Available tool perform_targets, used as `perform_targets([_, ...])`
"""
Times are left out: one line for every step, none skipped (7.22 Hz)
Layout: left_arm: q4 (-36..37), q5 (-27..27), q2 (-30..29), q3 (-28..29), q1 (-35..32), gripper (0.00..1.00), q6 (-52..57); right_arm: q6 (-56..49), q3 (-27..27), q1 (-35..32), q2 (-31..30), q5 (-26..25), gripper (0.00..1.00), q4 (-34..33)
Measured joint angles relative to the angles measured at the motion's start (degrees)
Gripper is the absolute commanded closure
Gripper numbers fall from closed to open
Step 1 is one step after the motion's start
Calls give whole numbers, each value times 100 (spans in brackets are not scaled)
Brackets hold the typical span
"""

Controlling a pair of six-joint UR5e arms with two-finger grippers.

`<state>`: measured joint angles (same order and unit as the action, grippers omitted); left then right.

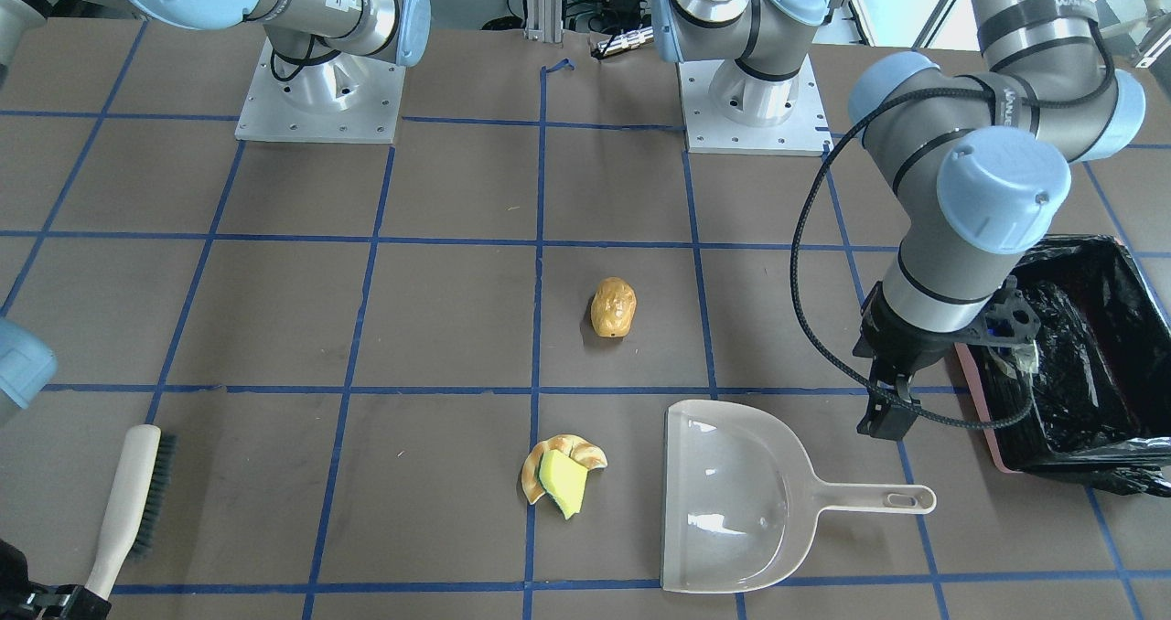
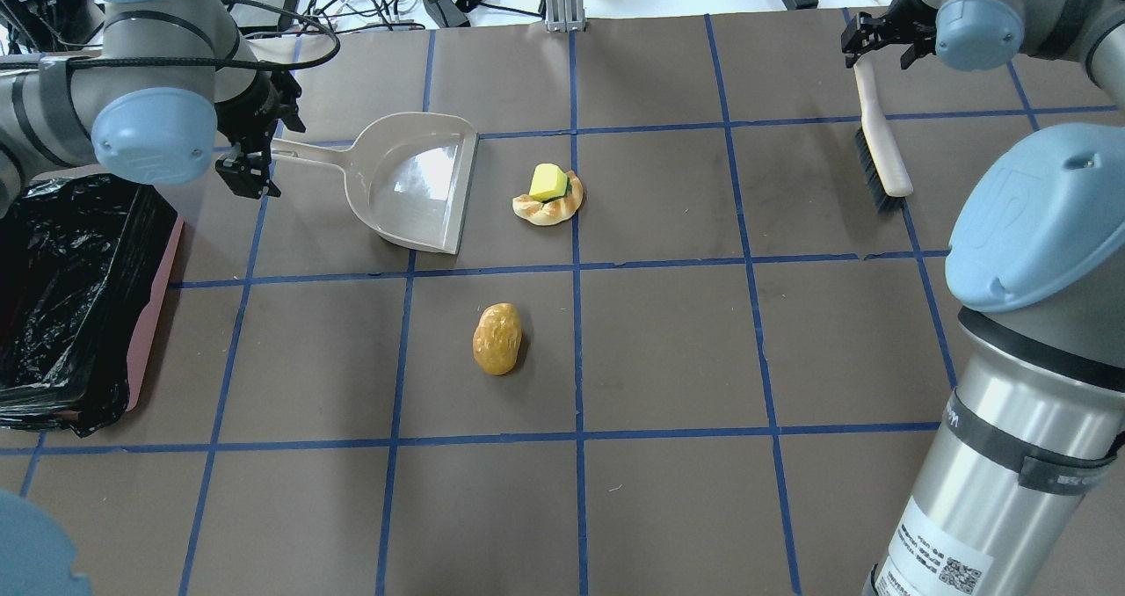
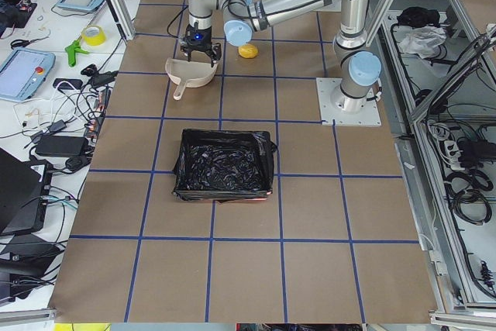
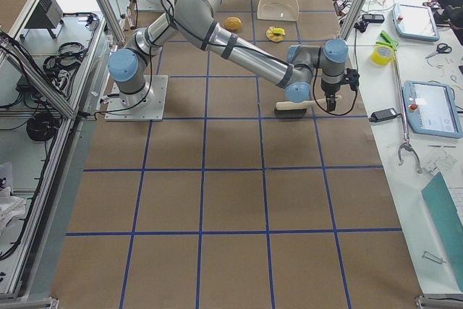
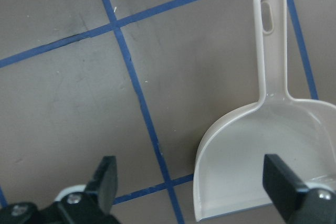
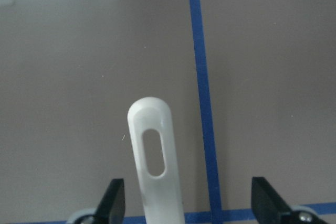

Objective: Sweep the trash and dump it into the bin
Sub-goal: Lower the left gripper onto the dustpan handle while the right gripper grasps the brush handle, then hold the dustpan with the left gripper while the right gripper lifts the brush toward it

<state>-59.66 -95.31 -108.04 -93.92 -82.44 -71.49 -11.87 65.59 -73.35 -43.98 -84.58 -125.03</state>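
Glossy, hard-looking toy plastic on the potato and croissant, so expect them light and slick. The potato lump (image 2: 497, 339) sits alone near the middle of the surface (image 2: 668, 350), at about 5 o'clock from the dustpan (image 2: 413, 183) in the overhead view. It's rounded, so I judge it rolls off sideways if you hit it off-centre. The croissant (image 2: 549, 211) lies just beside the dustpan's mouth, at its 3 o'clock, with the yellow-green wedge (image 2: 548, 181) resting on top. The wedge likely slides off at the first push, and the curled croissant ends may catch bristles. Don't pinch any of these; sweep them with short, low strokes toward the pan lip.

The bin (image 2: 154, 315), pink with a crinkled black liner, is at the 9 o'clock edge of that view, well apart from the trash and near the dustpan's handle end.

The left gripper (image 5: 190, 170) hangs over the dustpan, jaws wide apart, holding nothing. The handle points to 12 o'clock in its wrist view. The dustpan looks thin, stiff and light. Take it on the flat handle close to the pan and press the lip down, or it probably skates on the surface.

The right gripper (image 6: 189, 195) is open above the cream handle of the brush (image 2: 881, 152), at 1 o'clock in the overhead view. Its fingers sit above it, not touching as far as the wrist view shows. The handle is smooth and rounded, so clamp square across it. The bristles look soft, so keep off them.
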Motion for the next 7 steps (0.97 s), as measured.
perform_targets([211, -6, -324, 217, 0, 5, -93, -1, 3, -2, 25, 53, 17, -45])
perform_targets([439, -11, -639, 405, 0, 6, -129, -5, 6, -5, 31, 78, 26, -62])
perform_targets([704, -13, -921, 519, 0, 5, -146, -7, 6, -9, 31, 86, 27, -69])
perform_targets([928, -16, -1134, 576, 0, 4, -154, -6, 7, -10, 31, 91, 30, -72])
perform_targets([1053, -20, -1300, 613, 0, 4, -164, -2, 5, -12, 31, 132, 33, -77])
perform_targets([1104, -22, -1409, 632, 0, 5, -193, -2, 1, -12, 30, 202, 36, -85])
perform_targets([1124, -27, -1472, 634, 0, 5, -233, -5, -6, -12, 30, 245, 36, -92])
